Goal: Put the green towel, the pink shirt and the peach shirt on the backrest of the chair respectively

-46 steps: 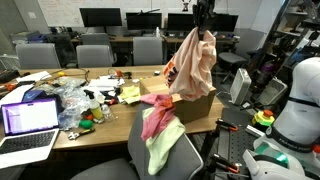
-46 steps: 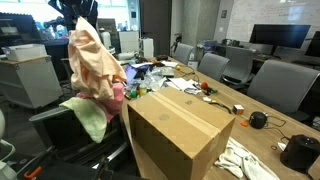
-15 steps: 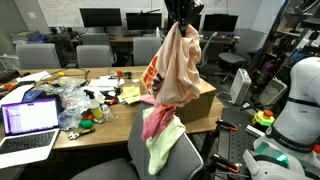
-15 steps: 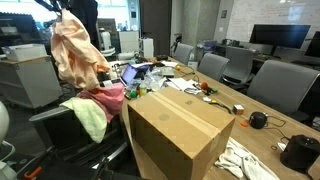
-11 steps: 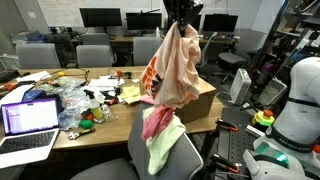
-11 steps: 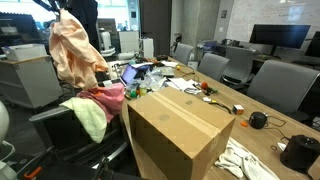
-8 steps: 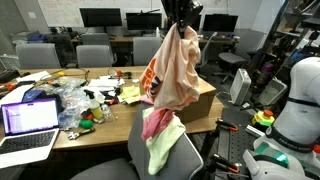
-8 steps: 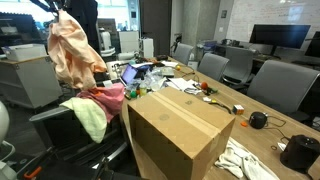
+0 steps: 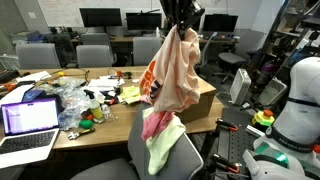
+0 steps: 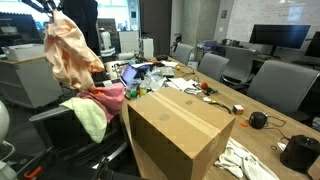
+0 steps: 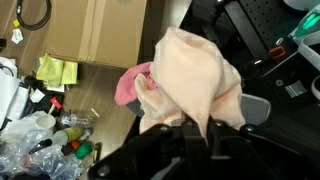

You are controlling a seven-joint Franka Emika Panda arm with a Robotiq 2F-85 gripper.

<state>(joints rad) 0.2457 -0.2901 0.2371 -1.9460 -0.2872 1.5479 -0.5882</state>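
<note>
**Left.** A laptop [image 9: 28,122] and a heap of clear plastic clutter [image 9: 68,100] lie on the table [image 9: 112,126], well apart from the work.

**Centre.** The chair [image 9: 118,166] stands against the table edge. The green towel [image 9: 166,152] is draped over its backrest, with the pink shirt [image 9: 158,122] lying on the towel's upper part. Two of the three cloths therefore appear to be placed.

The peach shirt [image 9: 178,70] hangs above them from the gripper [image 9: 180,24], whose jaws are pinched together on the bunched top of the cloth. The high hold probably lets the garment hang at full length, so that its hem can be carried over the backrest without dragging the cloths beneath.

**Right.** A cardboard box [image 9: 204,100] sits on the table, half hidden behind the hanging shirt.

**Hard to make out.**
- The backrest is partly covered.
- The fingertips are lost in folds of cloth and against dark monitors.
- In the wrist view the gripper shows only as dark shapes at the lower edge.
- It cannot be told whether the hem touches the pink shirt.
</note>
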